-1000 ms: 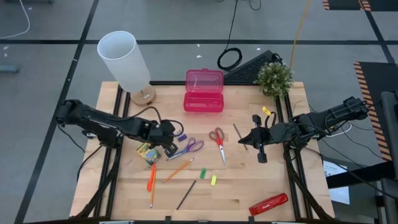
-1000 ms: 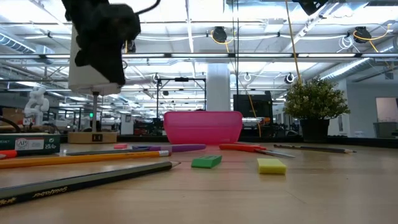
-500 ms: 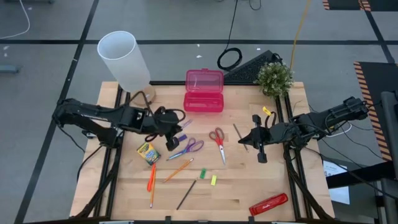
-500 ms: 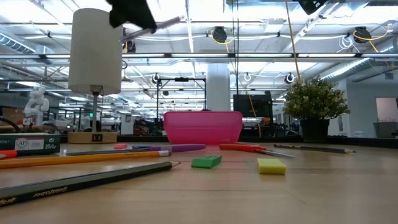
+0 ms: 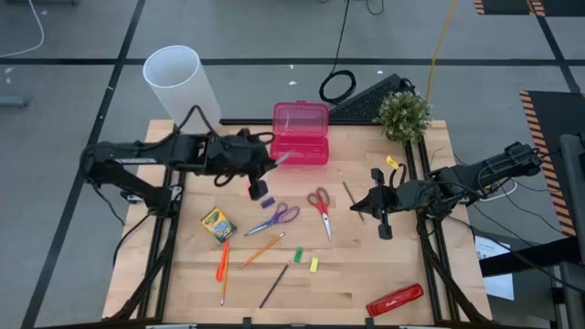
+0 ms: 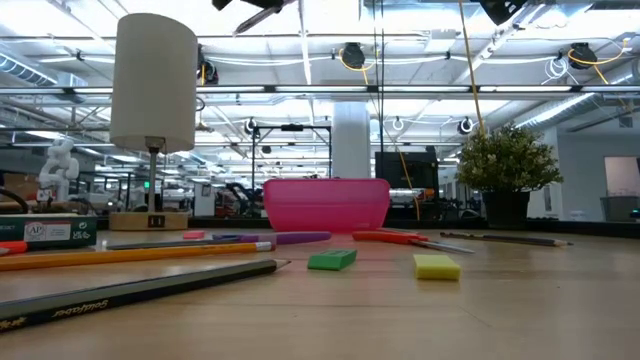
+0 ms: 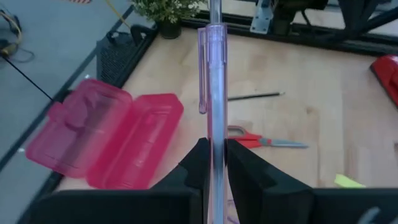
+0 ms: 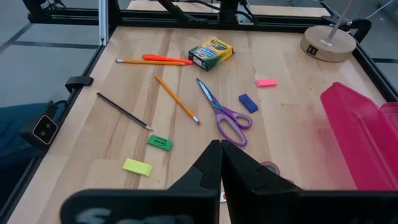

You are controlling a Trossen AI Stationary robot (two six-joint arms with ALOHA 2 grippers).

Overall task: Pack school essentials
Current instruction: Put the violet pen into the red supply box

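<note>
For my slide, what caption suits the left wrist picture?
Left gripper shut on a clear pen, held above the open pink case on the wooden table.

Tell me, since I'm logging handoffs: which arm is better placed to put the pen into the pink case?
Left. The left gripper is shut on the pen beside the open pink case; the right gripper waits empty-handed beyond the red-handled scissors.
</note>
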